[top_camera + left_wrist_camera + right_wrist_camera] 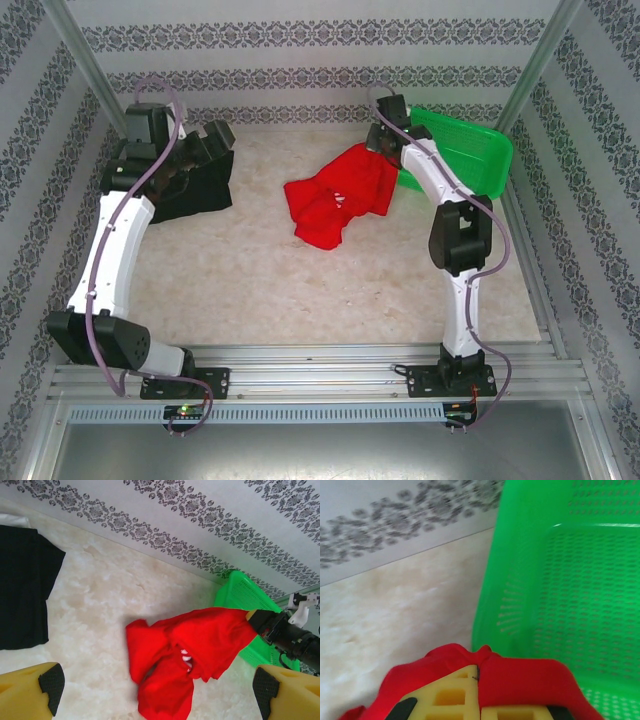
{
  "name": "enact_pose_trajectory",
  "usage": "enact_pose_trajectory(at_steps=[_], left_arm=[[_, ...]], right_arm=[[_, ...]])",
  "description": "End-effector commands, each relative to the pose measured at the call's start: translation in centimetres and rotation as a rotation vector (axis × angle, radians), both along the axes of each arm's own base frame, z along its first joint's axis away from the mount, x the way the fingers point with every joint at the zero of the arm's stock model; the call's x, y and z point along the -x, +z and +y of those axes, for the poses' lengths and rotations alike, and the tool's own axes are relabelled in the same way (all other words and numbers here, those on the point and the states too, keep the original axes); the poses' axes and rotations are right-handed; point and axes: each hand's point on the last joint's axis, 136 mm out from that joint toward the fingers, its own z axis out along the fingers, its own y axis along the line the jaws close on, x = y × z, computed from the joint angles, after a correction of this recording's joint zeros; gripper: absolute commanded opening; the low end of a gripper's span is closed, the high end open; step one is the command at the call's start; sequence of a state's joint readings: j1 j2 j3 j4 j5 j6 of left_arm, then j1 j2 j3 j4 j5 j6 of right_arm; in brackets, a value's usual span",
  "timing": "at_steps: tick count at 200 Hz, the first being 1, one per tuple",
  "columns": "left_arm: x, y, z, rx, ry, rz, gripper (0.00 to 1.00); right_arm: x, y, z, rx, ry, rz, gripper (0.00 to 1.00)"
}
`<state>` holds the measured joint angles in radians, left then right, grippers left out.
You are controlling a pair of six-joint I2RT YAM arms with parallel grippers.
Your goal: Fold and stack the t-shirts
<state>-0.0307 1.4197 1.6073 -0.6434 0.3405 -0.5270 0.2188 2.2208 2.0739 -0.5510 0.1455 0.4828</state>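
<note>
T-shirts' table (300,290): pale marbled top carrying both shirts, which lie well apart (patterned walls stand around it).
Basket (470,150): green mesh, at the far right of the table, just beside the red cloth.
Black t-shirt (205,195): far left on the table, a flattish dark shape, partly hidden by the left arm in the top view.
Red t-shirt (340,200): crumpled near the far middle, mostly resting on the table, with one end drawn up toward the basket (small white marks show among the folds).
Left end effector (156,690): fingers spread wide with nothing between them, near the black t-shirt.
Right end effector (479,680): fingers pressed together, pinching the red t-shirt's raised end beside the basket wall.
</note>
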Motion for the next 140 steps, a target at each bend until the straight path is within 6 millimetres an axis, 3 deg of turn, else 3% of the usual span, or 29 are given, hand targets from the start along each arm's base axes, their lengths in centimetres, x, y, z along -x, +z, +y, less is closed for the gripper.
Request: enact_pose_trajectory(at_steps=[1, 35, 60, 86, 105, 120, 140], left_arm=[[0.5, 0.4, -0.1, 0.004, -0.009, -0.041, 0.98], [0.8, -2.1, -1.3, 0.029, -0.056, -0.016, 0.97], [1.8, -5.0, -3.3, -0.011, -0.125, 0.028, 0.97], [2.7, -9.2, -5.9, -0.016, -0.190, 0.083, 0.95], [2.9, -11.7, -6.9, 0.016, -0.206, 0.115, 0.94], [2.8, -12.5, -5.9, 0.037, -0.161, 0.123, 0.93], [2.4, -10.3, -3.6, 0.053, -0.098, 0.075, 0.93]], right_arm=[[-1.3, 4.5, -3.2, 0.166, -0.017, -0.095, 0.00], [-3.0, 6.6, -3.1, 0.159, 0.023, -0.146, 0.00], [-2.7, 8.5, 0.6, 0.005, 0.158, -0.140, 0.00], [1.4, 9.5, 7.5, -0.153, 0.346, -0.055, 0.00], [5.7, 11.7, 12.9, -0.280, 0.465, -0.039, 0.00], [9.0, 15.0, 16.9, -0.411, 0.561, -0.044, 0.00], [12.6, 21.7, 21.2, -0.631, 0.685, -0.076, 0.00]])
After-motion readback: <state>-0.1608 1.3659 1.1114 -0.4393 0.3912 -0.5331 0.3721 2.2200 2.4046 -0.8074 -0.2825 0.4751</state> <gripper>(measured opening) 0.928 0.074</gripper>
